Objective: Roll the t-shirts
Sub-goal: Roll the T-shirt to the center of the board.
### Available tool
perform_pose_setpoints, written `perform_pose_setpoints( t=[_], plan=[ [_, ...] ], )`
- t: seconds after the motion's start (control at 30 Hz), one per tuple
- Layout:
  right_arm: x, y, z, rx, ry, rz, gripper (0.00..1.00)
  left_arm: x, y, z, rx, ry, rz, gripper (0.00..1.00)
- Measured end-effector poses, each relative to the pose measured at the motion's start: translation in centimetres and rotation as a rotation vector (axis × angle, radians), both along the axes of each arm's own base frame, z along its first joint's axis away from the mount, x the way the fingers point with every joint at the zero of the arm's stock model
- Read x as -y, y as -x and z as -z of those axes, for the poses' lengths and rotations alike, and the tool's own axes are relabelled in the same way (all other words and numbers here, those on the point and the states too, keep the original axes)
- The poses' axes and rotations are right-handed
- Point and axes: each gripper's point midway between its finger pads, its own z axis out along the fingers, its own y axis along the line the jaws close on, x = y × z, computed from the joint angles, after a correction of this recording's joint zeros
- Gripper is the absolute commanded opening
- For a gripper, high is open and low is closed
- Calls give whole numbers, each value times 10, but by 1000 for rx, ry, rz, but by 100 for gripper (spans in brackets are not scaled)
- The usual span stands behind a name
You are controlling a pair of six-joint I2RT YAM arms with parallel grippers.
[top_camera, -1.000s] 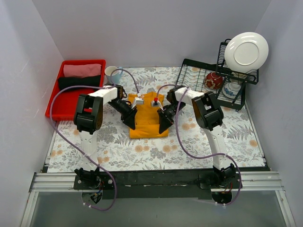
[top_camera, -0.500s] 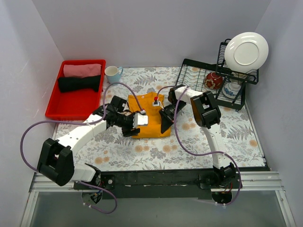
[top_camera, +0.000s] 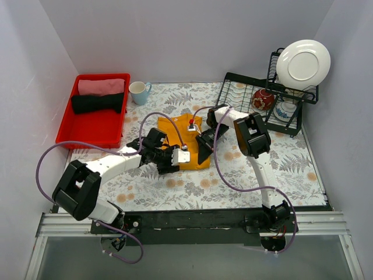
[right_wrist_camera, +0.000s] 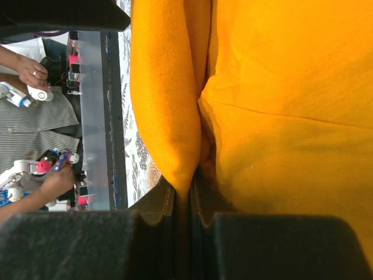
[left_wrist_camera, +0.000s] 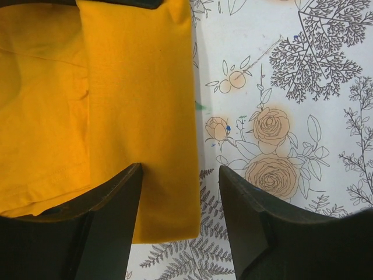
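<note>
A bright orange-yellow t-shirt lies folded in the middle of the flowered table. My left gripper hangs low over its near-left corner, open. In the left wrist view the shirt's folded edge and corner lie between the spread fingers of the left gripper, and nothing is pinched. My right gripper is shut on the shirt's right edge. The right wrist view shows a fold of the shirt's orange cloth clamped in the right gripper. A pink bundle and a black bundle lie in the red tray.
A light-blue mug stands just right of the tray. A black dish rack at the back right holds a white plate and a red bowl. White walls close in the table on three sides.
The left gripper has opened and let go of the shirt's left side. The left arm has risen a little and turned its gripper at the near-left corner. The right gripper has stayed put.
</note>
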Motion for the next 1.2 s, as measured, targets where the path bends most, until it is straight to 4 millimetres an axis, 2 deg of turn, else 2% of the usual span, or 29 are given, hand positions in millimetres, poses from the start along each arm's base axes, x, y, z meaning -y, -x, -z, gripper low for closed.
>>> perform_pose_setpoints(
  t=[0.17, 0.27, 0.3, 0.33, 0.4, 0.43, 0.47, 0.5, 0.53, 0.6, 0.67, 0.77, 0.87, 0.93, 1.0, 1.07, 1.1, 1.2],
  plan=[
    [-1, 0, 0, -30, 20, 4, 9, -1, 4, 16, -3, -21, 6, 54],
    [-3, 0, 1, -40, 35, 5, 20, -4, 7, 26, 8, -36, 11, 50],
    [-3, 0, 0, -42, 41, 5, 31, -5, 7, 30, 15, -42, 14, 43],
    [-4, -1, 0, -43, 46, 5, 37, -6, 7, 34, 23, -49, 18, 40],
    [-5, -1, -3, -45, 57, 6, 69, -5, 3, 35, 46, -52, 17, 32],
    [-5, -1, -7, -59, 65, 13, 76, -5, 1, 36, 54, -51, 18, 29],
    [-6, 0, -14, -72, 71, 20, 95, -4, 0, 36, 58, -51, 17, 25],
    [-6, 0, -21, -60, 74, 19, 99, -4, -1, 36, 59, -52, 16, 22],
    [-6, -3, -27, -31, 69, 21, 99, -3, -2, 36, 57, -51, 16, 17],
    [-5, -16, -35, 86, 45, 15, 99, -1, -3, 35, 44, -52, 15, 14],
    [3, -47, -40, 278, 28, 29, 99, -2, -3, 34, 12, -48, 6, 11],
    [26, -81, -56, 514, 22, 90, 99, -4, -4, 32, -84, -28, -14, 7],
    [57, -94, -80, 796, 23, 164, 99, -9, -9, 30, -251, 13, -52, 6],
    [67, -78, -97, 991, -4, 183, 99, -14, -12, 29, -369, 53, -85, 6],
    [64, -51, -104, 1152, -48, 158, 96, -18, -14, 25, -462, 90, -115, 5],
    [50, -25, -97, 1246, -97, 70, 90, -22, -16, 20, -526, 116, -143, 5],
    [36, -12, -92, 1265, -137, 7, 89, -23, -17, 16, -560, 138, -156, 5],
    [17, -2, -72, 1272, -172, -76, 88, -21, -16, 5, -615, 185, -172, 4]
  ],
)
